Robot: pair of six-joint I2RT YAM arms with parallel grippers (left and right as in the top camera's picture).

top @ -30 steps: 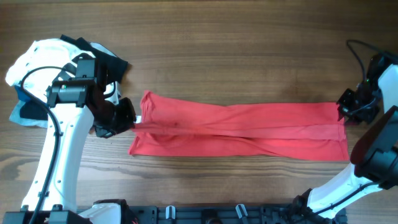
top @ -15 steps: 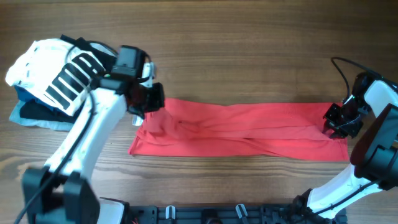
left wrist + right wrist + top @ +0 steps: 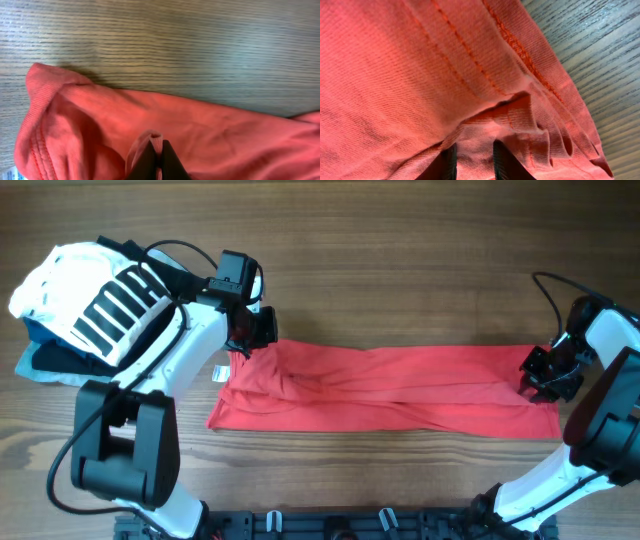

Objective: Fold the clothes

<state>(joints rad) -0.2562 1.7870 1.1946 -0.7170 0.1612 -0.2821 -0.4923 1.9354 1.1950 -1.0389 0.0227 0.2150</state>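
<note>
Overhead: red T-shirt (image 3: 390,390) lies across the middle of the wooden table (image 3: 400,260) as 1 long flat band, its long edges already turned in. The left gripper (image 3: 250,332) sits on the band's upper left corner, and the right gripper (image 3: 543,376) sits on the far right end. A small white neck tag (image 3: 220,372) peeks out at the left edge. A striped white garment (image 3: 100,305) tops a pile well to the left, apart from the shirt.

Left wrist: the left gripper (image 3: 159,150) is pinched tight on a small ridge of the red T-shirt (image 3: 210,130), with the ribbed collar edge bunched to the left and bare wood above.

Right wrist: the right gripper (image 3: 474,159) has its 2 fingers (image 3: 451,161) narrowly apart with red T-shirt (image 3: 420,75) cloth from the hem end between them; whether they clamp it or merely straddle it, I cannot tell.

Judging by this, the lengthwise folds look done. The crosswise folds, bringing 1 end over the other into a compact packet, seem to remain.
</note>
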